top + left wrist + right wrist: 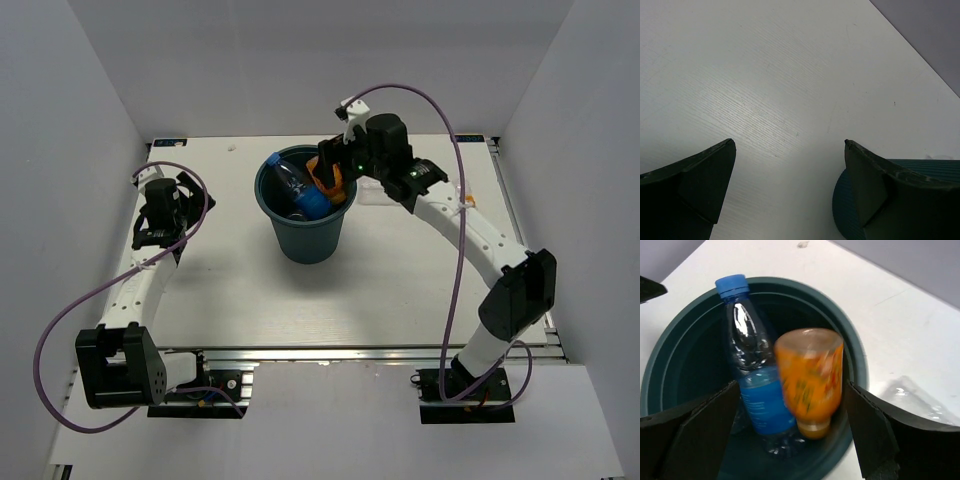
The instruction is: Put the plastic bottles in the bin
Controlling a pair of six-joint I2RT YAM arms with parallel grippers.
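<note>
Top external view: The bin (310, 240) stands upright on the white table (230, 290), towards its far middle. A blue-labelled bottle (300, 195) lies slanted inside it. The right gripper (330, 170) is over the bin's far right rim with an orange bottle (336, 180) at its fingers. The left gripper (158, 238) is well apart from the bin, at the left side of the table, with nothing in it.

Left wrist view: The left gripper (789, 145) is released, its two dark fingers spread wide over bare table (790, 75). Part of the bin's ribbed teal wall (940, 167) shows behind the finger at lower right.

Right wrist view: The right gripper (790, 385) is released, jaws wide apart above the bin's mouth (850, 340). The orange bottle (810, 385) is blurred and sits between the jaws inside the rim. There is a clear gap to one finger, and it is close to the other; contact cannot be told. The blue-labelled bottle (752, 370) leans against the bin's inner wall beside it, its blue cap (732, 286) at the rim. A clear plastic object (920, 400) lies on the table (890, 315) just outside the bin; its kind cannot be told.
</note>
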